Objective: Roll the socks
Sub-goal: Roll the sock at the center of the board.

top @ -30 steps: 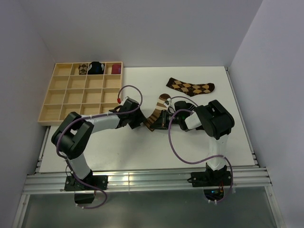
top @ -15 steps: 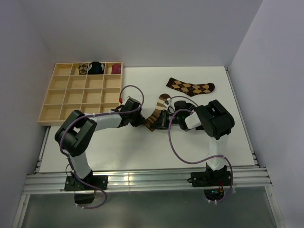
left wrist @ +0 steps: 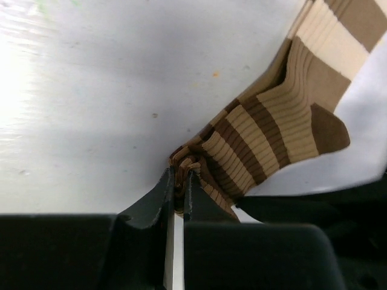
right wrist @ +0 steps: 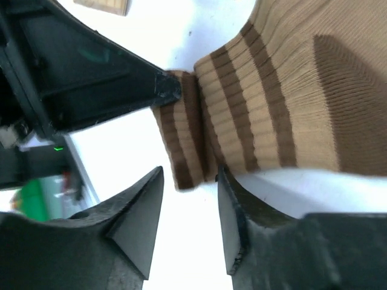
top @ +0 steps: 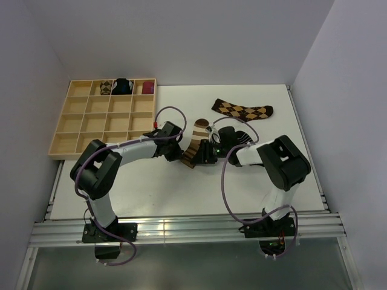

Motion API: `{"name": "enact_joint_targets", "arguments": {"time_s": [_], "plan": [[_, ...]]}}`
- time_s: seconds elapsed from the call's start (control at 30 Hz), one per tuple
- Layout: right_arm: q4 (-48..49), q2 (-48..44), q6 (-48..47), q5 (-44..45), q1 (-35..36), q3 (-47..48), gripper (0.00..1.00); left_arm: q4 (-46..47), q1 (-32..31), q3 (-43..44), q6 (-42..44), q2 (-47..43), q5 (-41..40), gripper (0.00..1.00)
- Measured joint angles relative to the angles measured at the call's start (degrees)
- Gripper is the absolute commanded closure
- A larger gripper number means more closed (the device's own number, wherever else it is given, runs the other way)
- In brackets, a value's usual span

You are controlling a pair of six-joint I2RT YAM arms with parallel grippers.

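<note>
**Both claws meet at the near end of the striped sock**

The white table [top: 151, 187] carries a compartmented wooden tray [top: 81, 112] at its far left. Both arms reach in low towards the middle. The left arm [top: 130, 154] stretches in from the left with its gripper pointing steeply down. The right arm [top: 284, 160] is folded at the elbow, its forearm pointing left.

The argyle sock [top: 243, 111] lies flat further back, well apart from both claws. The black sock [top: 234, 136] sits just behind the right forearm (partly covered, so its shape is hard to read).

The striped sock [top: 196, 142] lies between the arms. Its long axis runs diagonally from its near end, by the claws, away towards the back right.

The left gripper [left wrist: 179, 181] has its jaws pressed together on a bunched fold at that near end, the fabric puckered where they bite. The right gripper [right wrist: 189, 178] faces it from the other side with its jaws spread. A corner of the striped sock [right wrist: 242, 121] lies loose between its tips, and they are not gripping it.

The next move seems to turn on this: the sock extends away from the pinch, so rolling would have to travel up that diagonal. Both claws are equally near, but only the left has a hold.
</note>
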Motion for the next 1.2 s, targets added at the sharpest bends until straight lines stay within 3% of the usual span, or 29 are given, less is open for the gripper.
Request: {"name": "enact_joint_targets", "arguments": {"time_s": [0.17, 0.43, 0.8, 1.2], "plan": [[-5.84, -7.96, -7.65, 9.97, 4.94, -0.98, 0.49, -5.53, 0.02, 2.01, 2.62, 0.0, -1.42, 1.0], [-6.78, -14.43, -16.55, 22.34, 13.4, -1.44, 0.47, -10.86, 0.0, 5.33, 5.6, 1.31, -1.88, 1.0], [-4.15, -13.7, -22.6, 33.92, 20.17, -3.34, 0.46, -12.26, 0.0, 6.64, 6.54, 1.95, -1.86, 1.0], [-3.23, -10.14, -24.79, 37.73, 21.81, -2.99, 0.48, -12.31, 0.02, 6.69, 6.54, 2.14, -1.7, 1.0]]}}
